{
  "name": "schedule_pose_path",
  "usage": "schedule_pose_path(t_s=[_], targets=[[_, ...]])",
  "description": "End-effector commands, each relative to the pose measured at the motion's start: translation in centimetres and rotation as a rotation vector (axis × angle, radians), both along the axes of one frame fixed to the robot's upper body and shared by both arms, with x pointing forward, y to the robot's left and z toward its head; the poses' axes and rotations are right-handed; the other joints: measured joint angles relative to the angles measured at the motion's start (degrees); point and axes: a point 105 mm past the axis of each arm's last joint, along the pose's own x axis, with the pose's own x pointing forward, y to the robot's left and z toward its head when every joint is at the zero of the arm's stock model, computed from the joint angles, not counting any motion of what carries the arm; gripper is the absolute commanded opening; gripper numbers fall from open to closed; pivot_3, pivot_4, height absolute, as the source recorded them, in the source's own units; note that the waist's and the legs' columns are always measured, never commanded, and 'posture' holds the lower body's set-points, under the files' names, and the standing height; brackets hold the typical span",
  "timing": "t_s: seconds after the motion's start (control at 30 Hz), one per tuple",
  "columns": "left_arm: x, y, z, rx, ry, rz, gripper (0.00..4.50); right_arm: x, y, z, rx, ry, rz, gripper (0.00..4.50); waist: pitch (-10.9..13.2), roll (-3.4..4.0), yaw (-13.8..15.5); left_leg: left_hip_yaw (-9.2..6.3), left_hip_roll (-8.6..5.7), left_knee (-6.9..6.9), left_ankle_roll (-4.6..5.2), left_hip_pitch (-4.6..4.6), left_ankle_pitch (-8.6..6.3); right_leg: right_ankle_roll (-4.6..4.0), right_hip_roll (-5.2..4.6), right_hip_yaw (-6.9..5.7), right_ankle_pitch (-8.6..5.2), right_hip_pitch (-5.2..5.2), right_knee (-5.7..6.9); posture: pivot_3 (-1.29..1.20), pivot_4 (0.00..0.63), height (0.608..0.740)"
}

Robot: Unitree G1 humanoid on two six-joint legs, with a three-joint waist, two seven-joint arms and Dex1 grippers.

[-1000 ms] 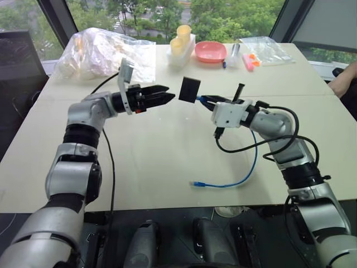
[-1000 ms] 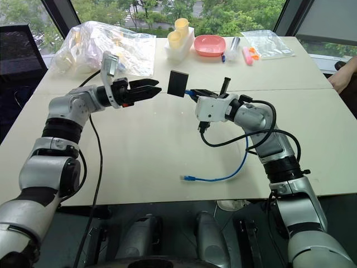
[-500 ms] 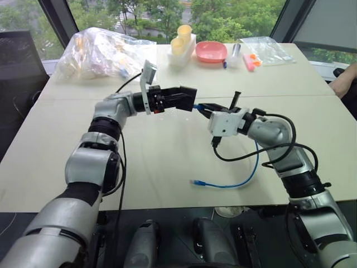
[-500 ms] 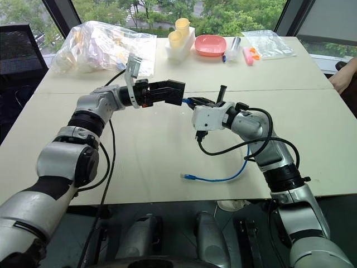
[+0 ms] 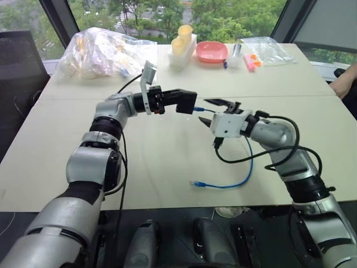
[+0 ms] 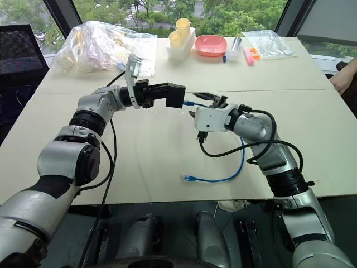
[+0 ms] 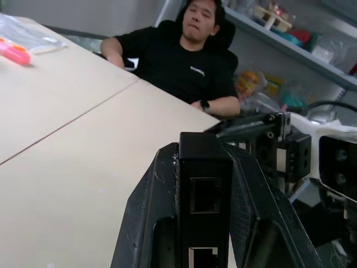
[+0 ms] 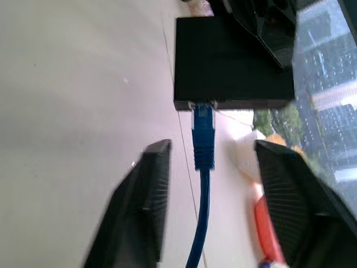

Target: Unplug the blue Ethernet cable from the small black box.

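Above the desk [image 5: 167, 162] in the eye views, the left gripper [image 5: 184, 101] clamps the small black box [image 5: 187, 102], the blue Ethernet cable [image 5: 249, 167] trailing down to the desk. Left wrist view: fingers [image 7: 145, 212] pinch the box. Right wrist view: right gripper [image 8: 209, 184] spread wide beside the plug, not yet pulled out.

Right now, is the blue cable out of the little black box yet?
Not yet. The left gripper is shut on the small black box, holding it above the table. The blue Ethernet cable is plugged into the box. The right gripper is open, its fingers either side of the plug. Gripping and pulling the plug out remain.
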Motion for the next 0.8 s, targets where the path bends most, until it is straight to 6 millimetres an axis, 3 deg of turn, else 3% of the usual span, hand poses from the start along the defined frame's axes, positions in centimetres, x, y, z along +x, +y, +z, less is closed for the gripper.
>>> schedule_pose_path(t_s=[0.03, 0.13, 0.2, 0.33, 0.5, 0.8], targets=[[0.3, 1.0, 1.7, -0.121, 0.019, 0.029, 0.52, -1.1, -1.4, 1.0, 0.400, 0.185, -0.068, 4.25, 0.00, 0.00, 0.05, -0.02, 0.00, 0.00, 0.00, 0.00, 0.00, 0.00, 0.00, 0.00, 0.00, 0.00, 0.02, 0.00, 0.150, 0.740], [0.2, 1.5, 2.0, -0.203, 0.064, 0.020, 0.52, -3.6, 0.2, -0.4, 0.858, 0.530, 0.040, 4.25, -0.01, -0.01, 0.04, -0.05, 0.01, 0.03, 0.00, 0.00, 0.00, 0.01, -0.01, -0.02, 0.01, 0.00, 0.10, 0.00, 0.150, 0.740], [-0.3, 1.6, 2.1, -0.250, 0.089, -0.015, 0.52, -5.5, 1.7, -1.3, 1.044, 0.721, 0.156, 4.25, -0.01, 0.00, -0.07, -0.11, 0.04, 0.03, 0.00, 0.04, 0.00, 0.02, -0.01, -0.06, 0.02, 0.01, 0.20, 0.00, 0.150, 0.740], [-1.9, 1.1, 1.6, -0.276, 0.124, -0.128, 0.52, -5.6, 2.9, -1.0, 1.383, 0.854, 0.233, 4.25, -0.01, 0.03, -0.28, -0.11, 0.07, 0.05, 0.00, 0.15, 0.00, 0.00, -0.01, -0.04, 0.01, 0.00, 0.43, 0.00, 0.150, 0.740], [-2.9, 0.6, 1.7, -0.297, 0.151, -0.169, 0.52, -4.5, 3.5, -0.2, 1.520, 0.840, 0.238, 4.25, -0.01, 0.03, -0.20, -0.13, 0.08, 0.21, 0.01, 0.14, 0.01, -0.05, -0.01, -0.04, 0.02, 0.00, 0.51, 0.00, 0.150, 0.740], [-3.1, 0.7, 1.8, -0.310, 0.166, -0.157, 0.52, -4.1, 3.8, 0.5, 1.528, 0.825, 0.269, 4.25, -0.01, 0.03, -0.27, -0.14, 0.04, 0.14, 0.01, 0.13, 0.00, 0.01, 0.00, -0.03, -0.01, -0.01, 0.49, 0.00, 0.150, 0.740]])
